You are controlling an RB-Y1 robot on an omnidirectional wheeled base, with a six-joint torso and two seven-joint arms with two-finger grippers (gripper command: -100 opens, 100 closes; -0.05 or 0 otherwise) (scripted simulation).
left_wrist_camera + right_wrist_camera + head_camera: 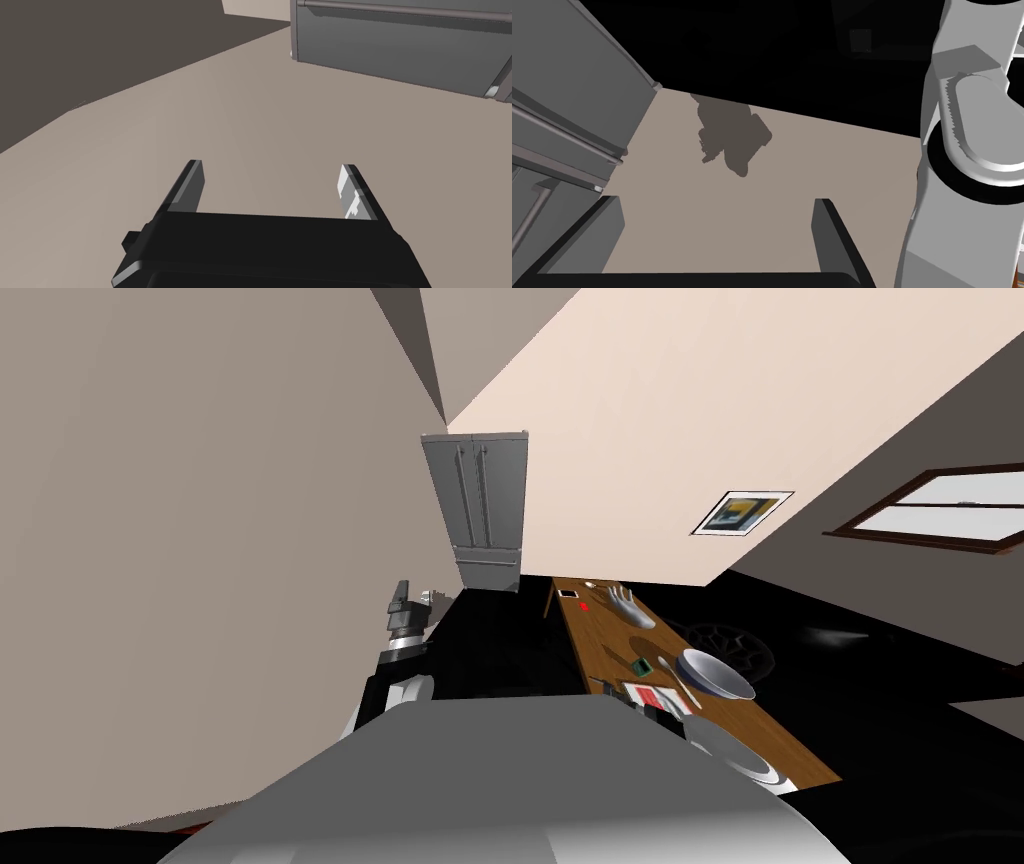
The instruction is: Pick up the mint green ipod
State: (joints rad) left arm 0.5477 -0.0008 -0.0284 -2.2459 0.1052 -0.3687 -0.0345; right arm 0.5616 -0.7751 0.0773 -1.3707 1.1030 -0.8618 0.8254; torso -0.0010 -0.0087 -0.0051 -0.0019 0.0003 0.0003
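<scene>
The mint green ipod point(640, 665) is a small dark-green square lying on the long wooden table point(600, 643) ahead of me and to my right, between a grey bowl and the table's near edge. My left arm is raised by the beige wall, well left of the table; its gripper point(271, 165) is open with nothing between the fingers, facing the wall beside a grey fridge. My right gripper point(717, 199) is also open and empty, pointing at the same beige wall next to the fridge. Both grippers are far from the ipod.
On the table lie a white phone point(567, 593), a small red item point(584, 606), a grey hand-shaped object point(627, 604), a bowl point(715, 674), a spoon point(666, 663) and a red and white book point(651, 696). A grey fridge point(480, 508) stands against the far wall. A black area surrounds the table.
</scene>
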